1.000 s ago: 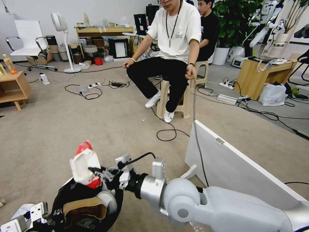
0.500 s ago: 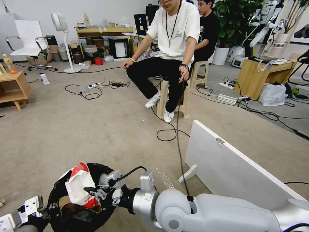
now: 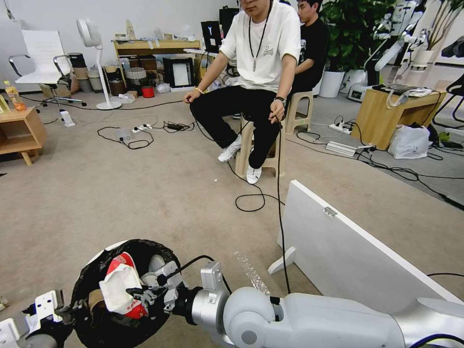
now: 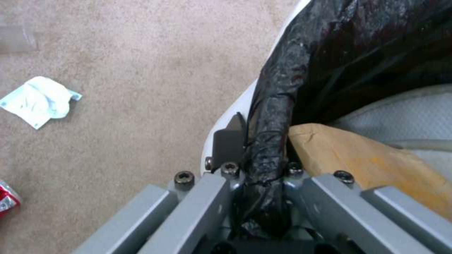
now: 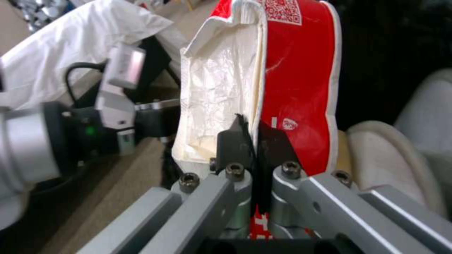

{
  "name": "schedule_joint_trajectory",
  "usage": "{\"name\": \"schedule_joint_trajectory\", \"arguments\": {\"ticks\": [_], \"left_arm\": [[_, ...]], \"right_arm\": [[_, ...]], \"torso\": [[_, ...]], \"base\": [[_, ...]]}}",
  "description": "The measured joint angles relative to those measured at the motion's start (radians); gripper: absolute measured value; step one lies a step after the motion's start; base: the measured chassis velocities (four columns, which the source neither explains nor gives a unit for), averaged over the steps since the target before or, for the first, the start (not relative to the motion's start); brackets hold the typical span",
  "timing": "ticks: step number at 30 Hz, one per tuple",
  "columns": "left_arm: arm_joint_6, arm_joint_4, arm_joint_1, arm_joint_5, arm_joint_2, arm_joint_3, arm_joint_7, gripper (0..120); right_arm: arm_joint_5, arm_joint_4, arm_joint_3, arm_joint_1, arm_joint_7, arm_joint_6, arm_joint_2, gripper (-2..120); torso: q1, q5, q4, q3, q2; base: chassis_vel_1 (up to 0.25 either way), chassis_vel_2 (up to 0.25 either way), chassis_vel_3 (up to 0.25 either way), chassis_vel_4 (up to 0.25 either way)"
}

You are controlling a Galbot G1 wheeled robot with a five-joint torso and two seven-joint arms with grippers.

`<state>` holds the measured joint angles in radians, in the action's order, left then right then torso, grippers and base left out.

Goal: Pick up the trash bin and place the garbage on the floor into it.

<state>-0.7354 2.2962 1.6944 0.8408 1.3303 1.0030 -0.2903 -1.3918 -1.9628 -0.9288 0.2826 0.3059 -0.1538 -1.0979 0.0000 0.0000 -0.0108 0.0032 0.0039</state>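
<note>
Head view, trash bin (image 3: 96,285): sits low at the robot's left front, white rim showing at the far edge, black liner crinkled over the top.
Head view, right gripper (image 3: 140,296): reaches across from the right arm and sits over the bin mouth, pinching a red-and-white snack packet (image 3: 120,286) that hangs partly inside the bin.
Head view, left gripper (image 3: 63,314): at the bin's near-left rim, low in the corner; how its fingers stand cannot be read from here.
Head view, floor (image 3: 145,193): beige carpet with black cables trailing across it; a white board (image 3: 357,251) stands on edge to the right, well apart from the bin.

Left wrist view, left gripper (image 4: 256,160): its fingers are pressed together on the bin's rim, one finger (image 4: 228,141) outside against the white wall, the black liner bunched between them.
Left wrist view, bin contents: a brown paper bag (image 4: 367,165) lies inside, just beside the clamped rim.
Left wrist view, floor litter: a crumpled white tissue (image 4: 40,100) and a small crushed red piece (image 4: 7,199) lie on the carpet outside the bin, apart from each other.

Right wrist view, right gripper (image 5: 254,141): dark fingertips squeezed on the packet's lower edge, white face one side, red the other.
Right wrist view, background: the left arm's wrist (image 5: 61,141) stands to the left of the packet, against the carpet and a white bag.
</note>
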Motion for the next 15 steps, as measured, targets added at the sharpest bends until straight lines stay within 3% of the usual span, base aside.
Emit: {"name": "schedule_joint_trajectory", "arguments": {"ticks": [15], "left_arm": [[0.000, -0.004, 0.001, -0.006, 0.002, -0.007, 0.005, 1]], "right_arm": [[-0.028, 0.079, 0.053, 0.071, 0.032, -0.007, 0.009, 0]], "torso": [[0.000, 0.0000, 0.0000, 0.000, 0.000]], "base": [[0.000, 0.000, 0.000, 0.000]]}}
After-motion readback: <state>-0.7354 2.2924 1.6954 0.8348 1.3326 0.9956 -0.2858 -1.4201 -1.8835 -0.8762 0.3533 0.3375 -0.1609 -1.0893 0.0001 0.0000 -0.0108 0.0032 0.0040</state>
